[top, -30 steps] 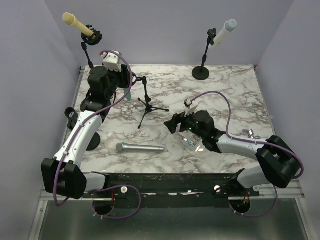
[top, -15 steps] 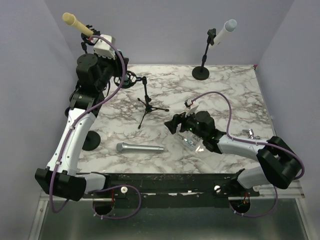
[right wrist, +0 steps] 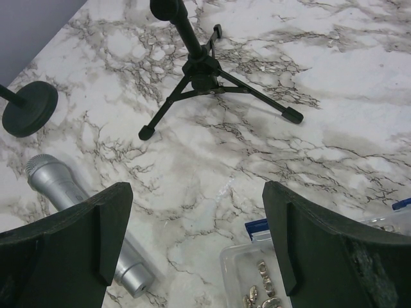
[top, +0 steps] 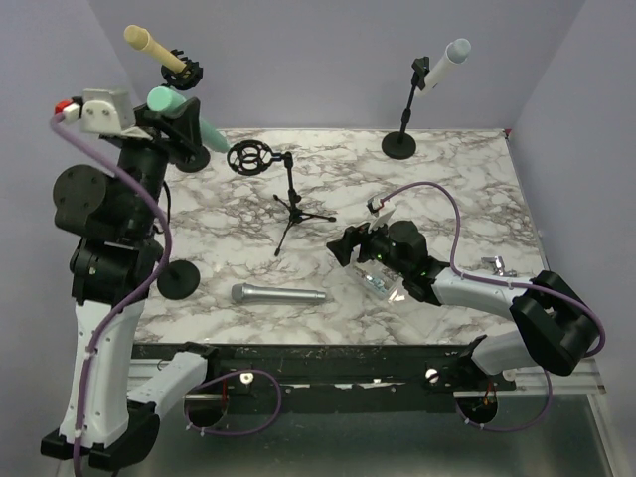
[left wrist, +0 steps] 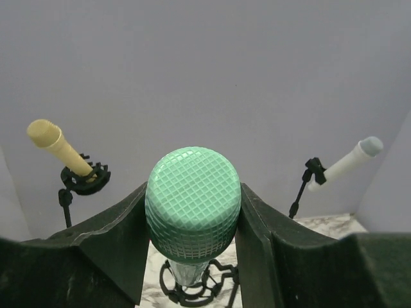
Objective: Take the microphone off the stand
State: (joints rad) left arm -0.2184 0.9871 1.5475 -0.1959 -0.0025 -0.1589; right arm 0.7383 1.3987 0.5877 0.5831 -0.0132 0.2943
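Note:
My left gripper [top: 179, 117] is shut on a mint-green microphone [top: 191, 117] and holds it high at the back left, clear of the black tripod stand [top: 290, 204]. The stand's ring mount [top: 248, 157] is empty. In the left wrist view the mesh head [left wrist: 192, 212] sits between my fingers [left wrist: 109, 250], with the ring mount [left wrist: 192, 290] below it. My right gripper [top: 343, 248] is open and empty, low over the table; in its own view [right wrist: 199, 237] it hangs in front of the tripod stand [right wrist: 205, 77].
A silver microphone [top: 278, 294] lies near the front edge. A yellow microphone [top: 154, 48] and a white one [top: 444, 62] sit on stands at the back. A round black base [top: 179, 280] stands front left. A clear box of metal bits [right wrist: 276, 282] lies under the right gripper.
My left arm has risen and swung left, pulling the green microphone up out of the ring mount. The right arm has not moved.

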